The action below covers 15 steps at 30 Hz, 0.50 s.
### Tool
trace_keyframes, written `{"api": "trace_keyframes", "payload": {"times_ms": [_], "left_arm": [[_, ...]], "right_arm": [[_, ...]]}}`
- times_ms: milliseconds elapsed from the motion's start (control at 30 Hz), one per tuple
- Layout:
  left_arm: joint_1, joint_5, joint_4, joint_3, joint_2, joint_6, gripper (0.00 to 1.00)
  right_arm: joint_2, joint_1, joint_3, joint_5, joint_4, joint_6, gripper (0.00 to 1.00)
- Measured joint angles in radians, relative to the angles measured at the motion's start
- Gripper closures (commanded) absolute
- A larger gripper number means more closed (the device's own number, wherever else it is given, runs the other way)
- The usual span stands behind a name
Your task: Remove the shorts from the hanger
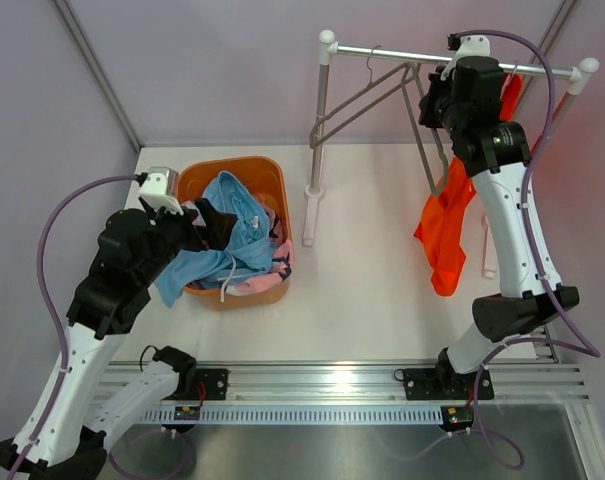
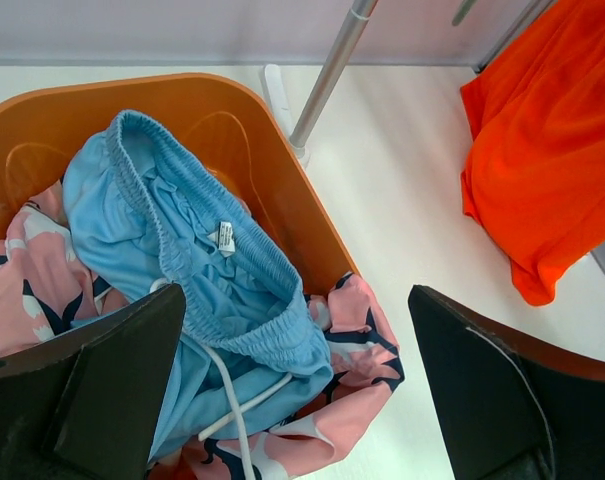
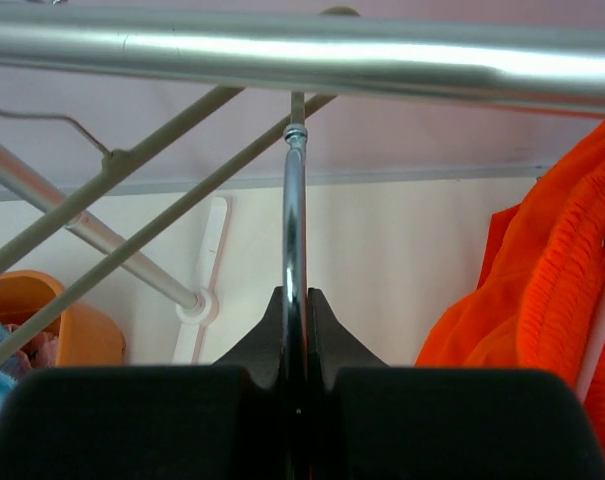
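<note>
The bright orange shorts [image 1: 447, 235] hang from the right end of the clothes rack, below its rail [image 1: 402, 52]; they also show in the right wrist view [image 3: 542, 310]. My right gripper [image 1: 434, 100] is up at the rail, shut on a hanger's thin metal rod [image 3: 294, 220] just left of those shorts. The light blue shorts [image 2: 202, 270] with a white drawstring lie on the pink patterned shorts [image 2: 372, 350] in an orange basket [image 2: 282, 190]. My left gripper [image 2: 297, 335] hangs open and empty just above them.
An empty grey hanger [image 1: 367, 95] hangs tilted on the rail's left half. The rack's left post [image 1: 317, 120] and white foot [image 1: 310, 215] stand right of the basket [image 1: 232, 163]. Grey walls close in the back and left.
</note>
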Motion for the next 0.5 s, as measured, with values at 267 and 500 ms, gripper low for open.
{"api": "trace_keyframes", "payload": {"times_ms": [267,500], "left_arm": [[0.0,0.013,0.004,-0.06,-0.013,0.019,0.01],[0.0,0.016,0.02,-0.084,-0.013,0.026,0.01]], "right_arm": [[0.09,-0.002,0.096,0.021,0.001,-0.014,1.0],[0.054,-0.002,0.031,0.018,0.005,-0.006,1.0]]}}
